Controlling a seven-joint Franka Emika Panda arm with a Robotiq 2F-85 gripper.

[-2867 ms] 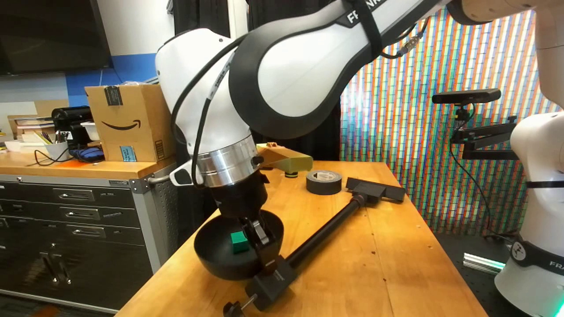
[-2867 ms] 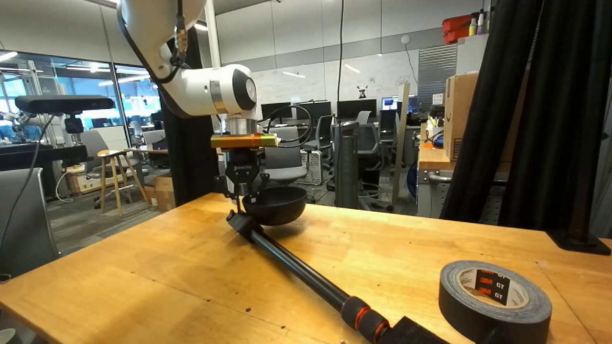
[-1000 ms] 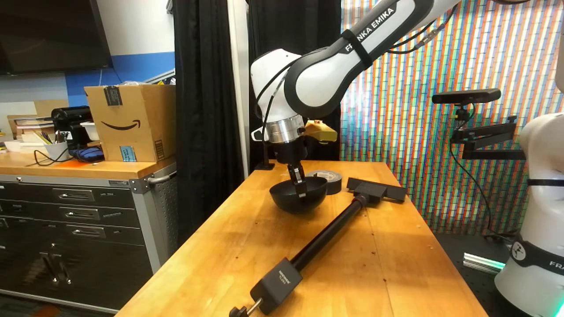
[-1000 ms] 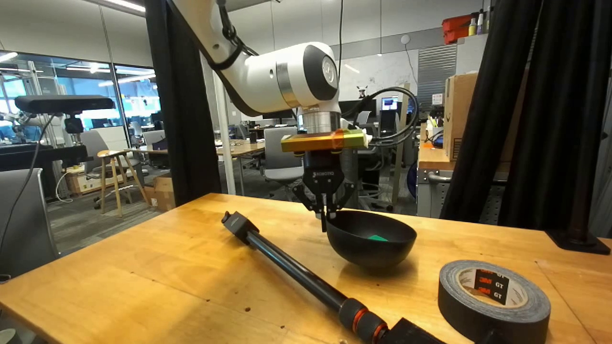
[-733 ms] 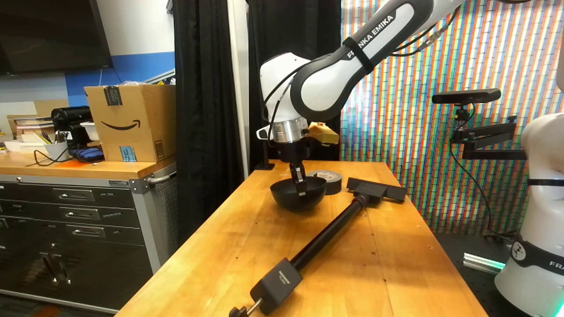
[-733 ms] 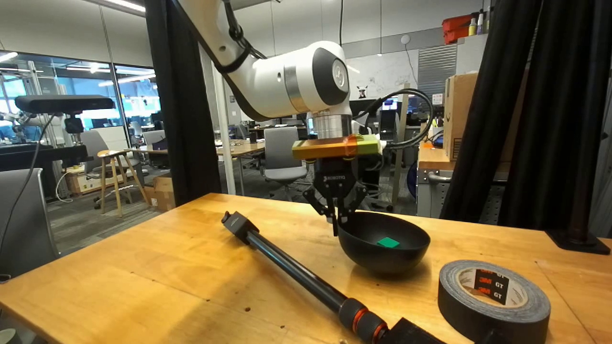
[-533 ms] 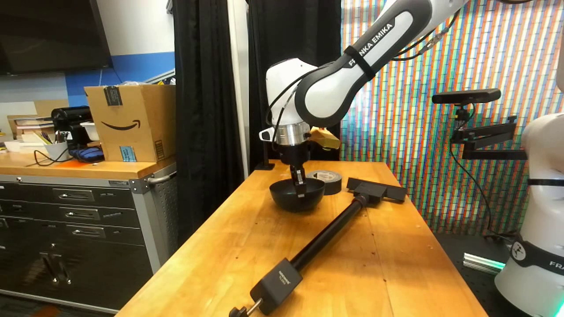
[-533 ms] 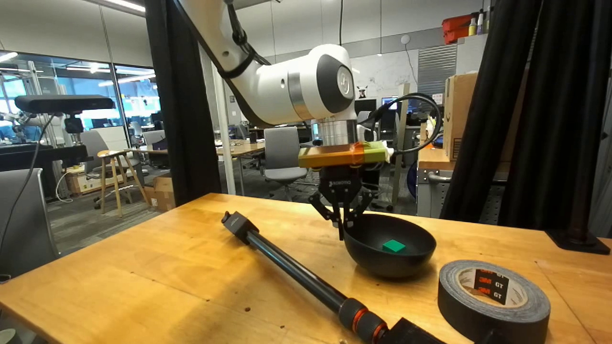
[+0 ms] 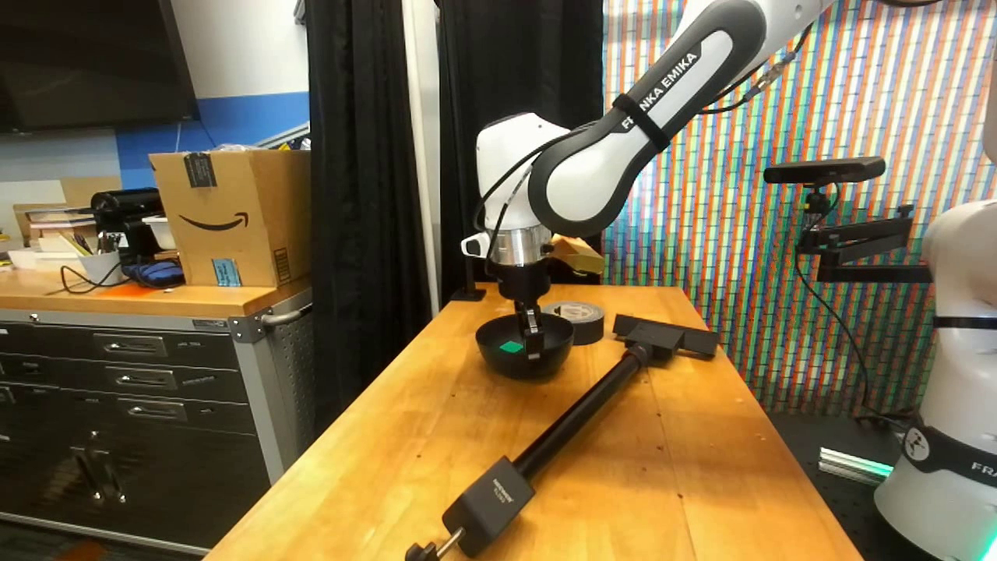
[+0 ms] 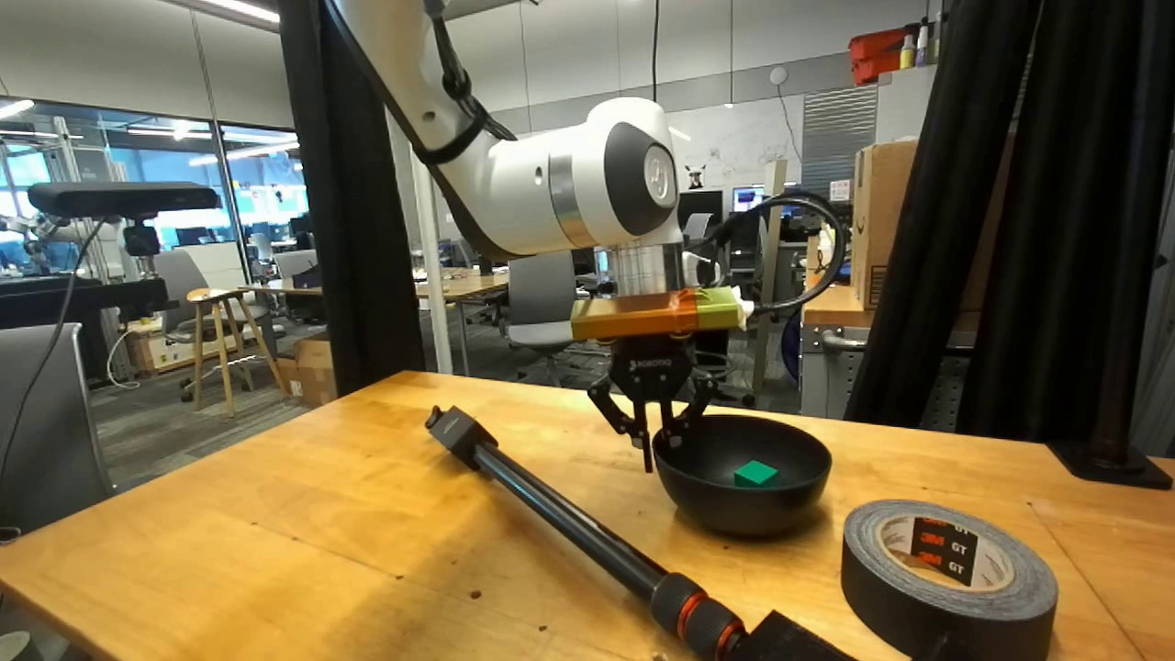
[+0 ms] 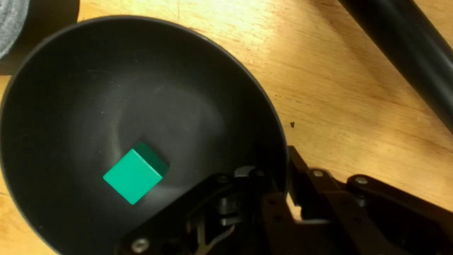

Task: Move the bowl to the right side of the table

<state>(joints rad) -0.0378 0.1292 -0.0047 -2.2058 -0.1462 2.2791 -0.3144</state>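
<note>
The black bowl (image 10: 744,509) appears to rest upright on the wooden table (image 10: 367,514), a green cube (image 11: 132,175) lying inside it. My gripper (image 10: 659,450) points down at the bowl's rim, one finger inside the bowl and one outside. A gap shows between the fingers, wider than the rim, so the jaws stand slightly open around it. In the wrist view the rim runs between the fingers, with a sliver of bright table beside it. The inner fingertip is dark and hard to make out there. An exterior view also shows the bowl (image 9: 506,365) with the gripper (image 9: 534,347) over its near wall.
A roll of dark tape (image 10: 950,588) stands close beside the bowl. The long black tool (image 10: 569,519) lies diagonally across the table on the bowl's other side. A black curtain (image 10: 1019,229) and its pole base (image 10: 1106,464) stand at the table's edge.
The bowl has travelled along the table towards the tape roll and come down onto the tabletop. In the last half second the fingers have spread a little and the gripper has sunk slightly.
</note>
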